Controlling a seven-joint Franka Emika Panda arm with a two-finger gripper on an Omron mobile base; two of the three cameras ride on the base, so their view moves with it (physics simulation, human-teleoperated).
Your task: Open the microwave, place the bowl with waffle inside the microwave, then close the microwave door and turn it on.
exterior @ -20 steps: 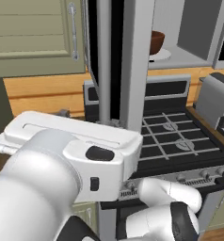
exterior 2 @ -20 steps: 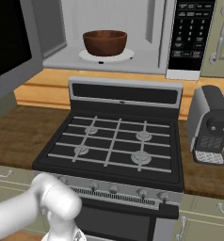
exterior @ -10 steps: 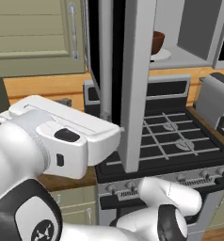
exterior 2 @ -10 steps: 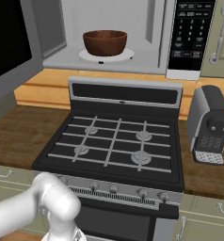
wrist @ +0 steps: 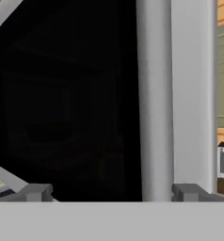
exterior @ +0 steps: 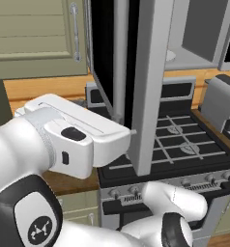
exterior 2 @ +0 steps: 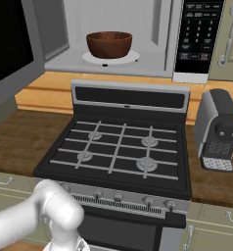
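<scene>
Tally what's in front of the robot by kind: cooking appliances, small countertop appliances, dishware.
Cooking appliances: 2, the microwave and the gas stove
Small countertop appliances: 1, the grey coffee machine
Dishware: 1, the bowl
Total: 4

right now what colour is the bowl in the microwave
Dark reddish-brown bowl, clearest in the right base view.

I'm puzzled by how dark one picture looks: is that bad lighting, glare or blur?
Hand view: dark because the microwave door's black glass sits close to the camera, with no glare, edges slightly soft. Right base view: evenly lit, the bowl with waffle casting only a faint shadow. Left base view: the white arm looms large.
</scene>
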